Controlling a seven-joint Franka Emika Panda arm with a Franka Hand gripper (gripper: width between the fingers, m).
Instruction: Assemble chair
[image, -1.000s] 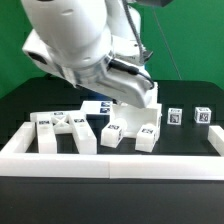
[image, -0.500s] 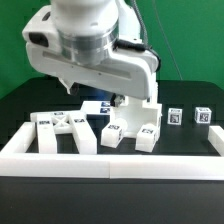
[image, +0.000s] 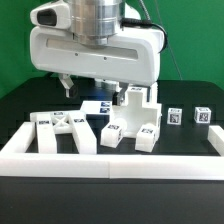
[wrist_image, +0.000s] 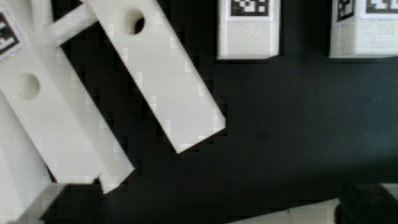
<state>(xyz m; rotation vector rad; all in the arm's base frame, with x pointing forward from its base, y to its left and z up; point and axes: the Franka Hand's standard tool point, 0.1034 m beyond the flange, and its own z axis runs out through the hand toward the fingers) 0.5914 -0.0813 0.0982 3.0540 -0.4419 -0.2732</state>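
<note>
Item: my claw (wrist_image: 217, 205), spread wide and empty over the bench (image: 20, 105), ready to pick; chair parts (image: 130, 120) lie loose, frame pieces (image: 45, 125) at the exterior view's 9 o'clock, small cubes at 3.

worktop (image: 185, 92): black, matte; the wrist view shows the same dark worktop (wrist_image: 302, 130) | rail (image: 110, 165): long, white, lies along the near edge; short arms turn back at both ends | marker board (image: 97, 106): flat, white, black tags; only partly visible, farther back | backdrop (image: 195, 45): plain green
</note>
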